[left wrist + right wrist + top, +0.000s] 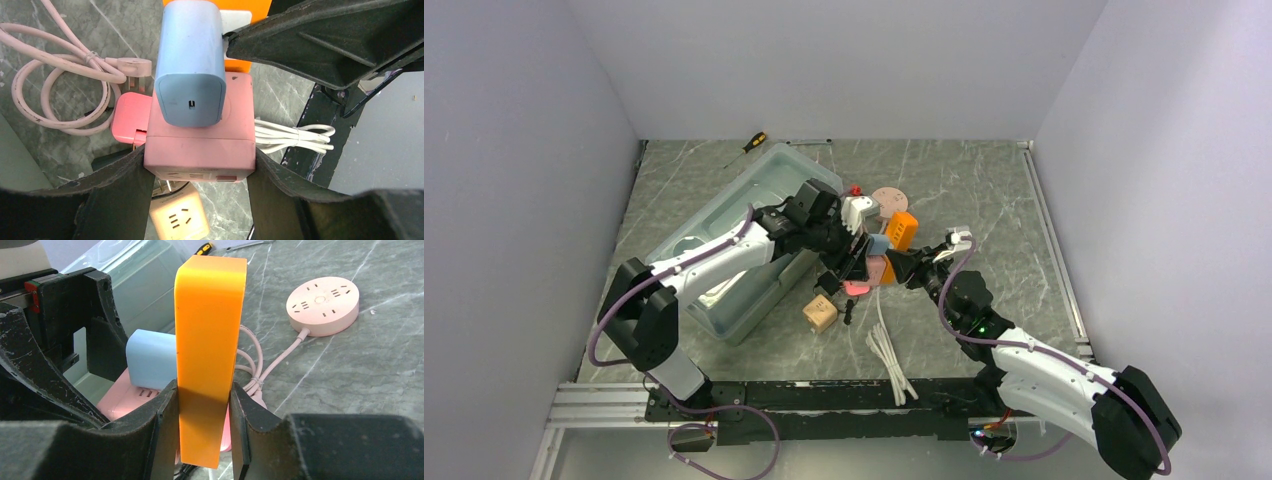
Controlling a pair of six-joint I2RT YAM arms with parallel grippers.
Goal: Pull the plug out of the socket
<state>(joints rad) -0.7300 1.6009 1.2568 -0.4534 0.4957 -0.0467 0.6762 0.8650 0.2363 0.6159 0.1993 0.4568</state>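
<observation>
A pink cube socket (200,145) is clamped between the fingers of my left gripper (200,172), held above the table. A light blue plug (190,65) sits on its top face and a pink-red plug (129,117) lies on the table below. An orange plug (210,340) stands against the cube's far side. My right gripper (204,425) is shut on the orange plug. In the top view both grippers, left (849,262) and right (902,262), meet at the cube (876,270) in the table's middle. The joint between the orange plug and the cube is hidden.
A beige cube socket (180,217) lies under the pink cube. A white cable bundle (295,137) and a coiled pink cable (60,85) lie beside it. A round pink socket (324,304) lies further back. A clear bin (724,230) stands at left, a screwdriver (752,142) behind it.
</observation>
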